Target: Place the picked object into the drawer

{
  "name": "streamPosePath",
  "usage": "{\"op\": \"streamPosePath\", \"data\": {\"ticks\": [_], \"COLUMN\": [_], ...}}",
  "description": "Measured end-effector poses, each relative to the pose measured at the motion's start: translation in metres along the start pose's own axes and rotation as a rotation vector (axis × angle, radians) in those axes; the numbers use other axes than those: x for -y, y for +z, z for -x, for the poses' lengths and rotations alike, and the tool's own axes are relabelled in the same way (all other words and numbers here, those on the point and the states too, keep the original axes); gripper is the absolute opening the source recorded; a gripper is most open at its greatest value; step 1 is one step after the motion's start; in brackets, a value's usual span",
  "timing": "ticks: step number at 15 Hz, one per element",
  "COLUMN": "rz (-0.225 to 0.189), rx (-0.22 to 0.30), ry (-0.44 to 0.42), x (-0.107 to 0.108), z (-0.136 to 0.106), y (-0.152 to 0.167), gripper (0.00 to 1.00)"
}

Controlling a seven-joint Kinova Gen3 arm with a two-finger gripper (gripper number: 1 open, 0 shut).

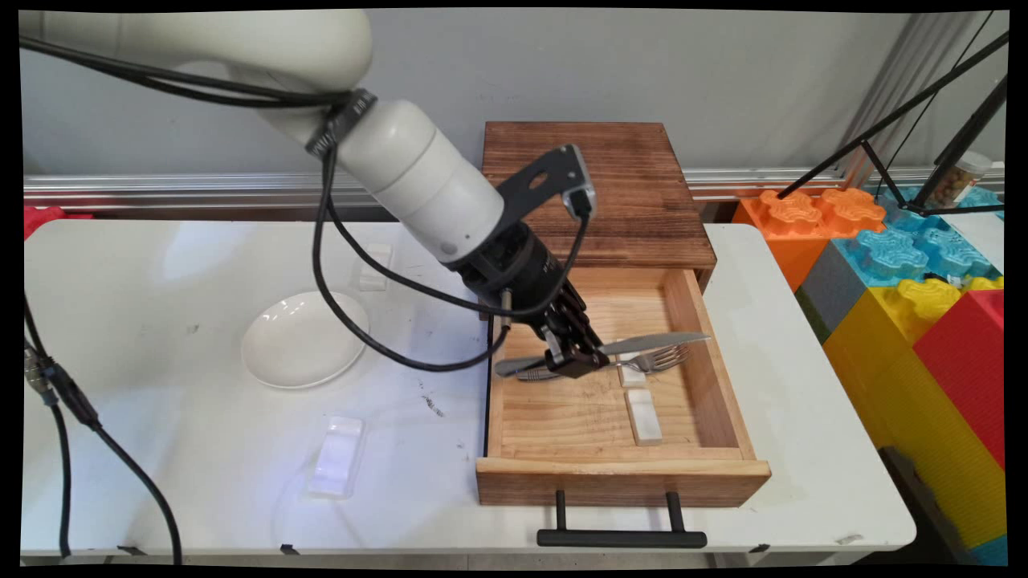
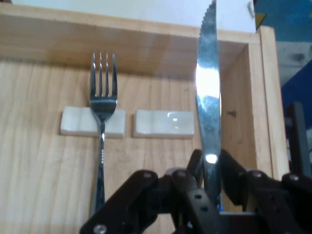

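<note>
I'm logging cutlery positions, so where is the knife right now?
The knife is clamped in the end effector over the open wooden drawer, beside the fork that lies across a white rest.

The white surface (image 1: 201, 449) carries a white bowl (image 1: 303, 339) at about nine o'clock of centre, a white rest (image 1: 336, 456) at seven o'clock, another rest (image 1: 375, 266) at eleven o'clock, and a wooden box (image 1: 598, 193) with its drawer (image 1: 622, 480) pulled open at three o'clock.
</note>
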Motion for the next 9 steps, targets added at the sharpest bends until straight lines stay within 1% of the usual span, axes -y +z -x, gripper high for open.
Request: {"op": "streamPosePath", "data": {"ticks": [9], "rz": [-0.003], "rx": [0.004], "ry": [0.008], "x": [0.000], "z": [0.009], "y": [0.035], "gripper": [0.00]}}
